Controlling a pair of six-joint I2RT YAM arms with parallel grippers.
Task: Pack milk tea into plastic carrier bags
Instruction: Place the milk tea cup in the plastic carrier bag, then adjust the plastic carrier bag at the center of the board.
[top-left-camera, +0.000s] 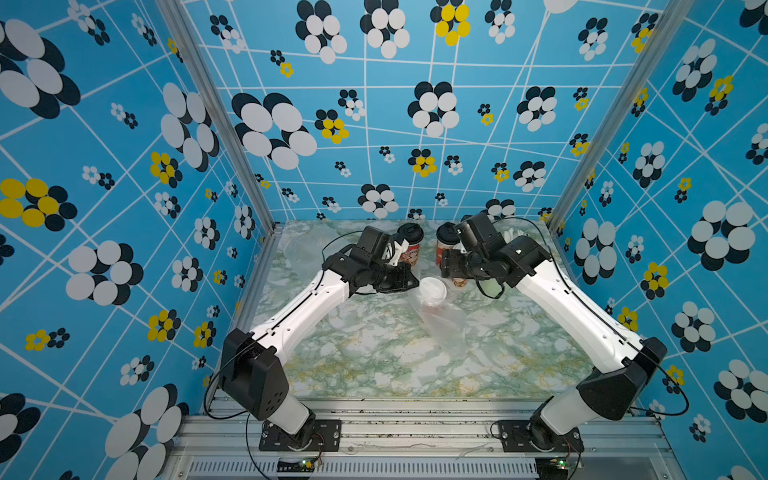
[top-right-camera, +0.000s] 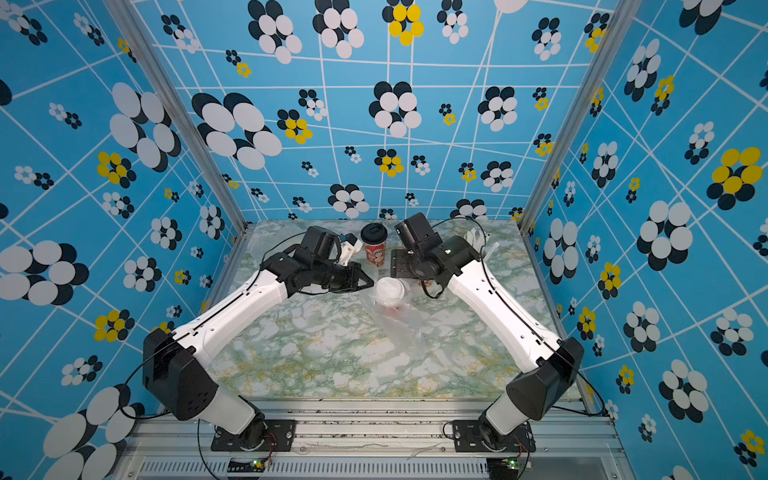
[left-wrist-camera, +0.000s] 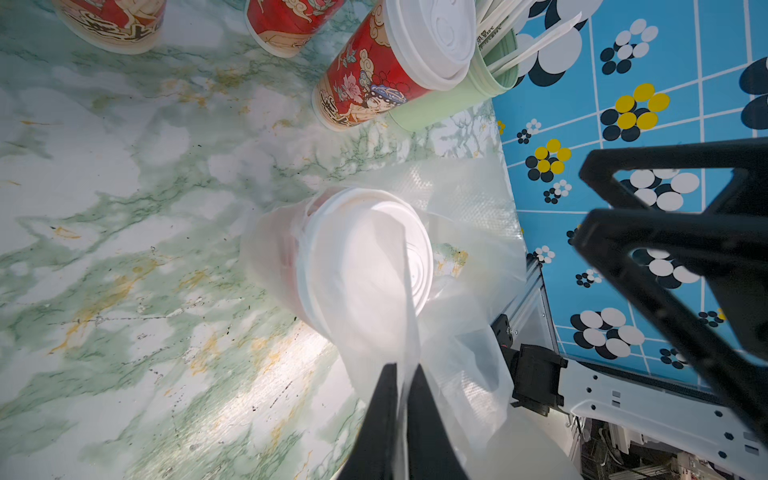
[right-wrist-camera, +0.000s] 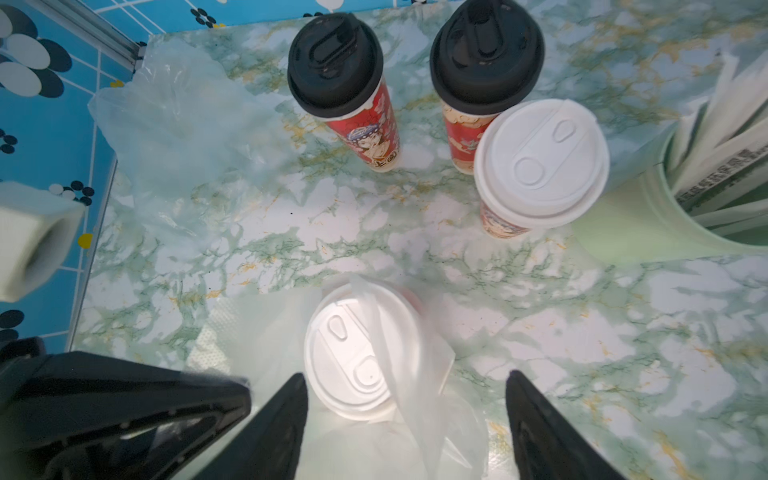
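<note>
- Left wrist view: the left pincer (left-wrist-camera: 403, 368) has its 2 jaws almost together, with a fold of the carrier bag (left-wrist-camera: 465, 340) pinched between them.
- From that pinch the film runs up over the white lid of the bagged cup (left-wrist-camera: 365, 257), which stands on the desk (left-wrist-camera: 124, 249) inside the bag.
- Right wrist view: the right pincer (right-wrist-camera: 406, 375) is spread wide and holds nothing. Its 2 jaws stand to either side of the bagged cup's lid; whether either jaw touches the film cannot be told.
- In both top views the 2 pincers meet over the bagged cup, near the middle of the desk. The loose rest of the bag lies flat, trailing toward the arm bases.
- Further back, 2 black-lid cups (right-wrist-camera: 336, 62) (right-wrist-camera: 486, 54) stand upright, apart from each other.
- The free white-lid cup (right-wrist-camera: 540, 162) stands just beside 1 black-lid cup and just beside the pale green straw cup (right-wrist-camera: 648, 224).
- A second carrier bag (right-wrist-camera: 178, 124) lies crumpled at the far corner on the left arm's side.
</note>
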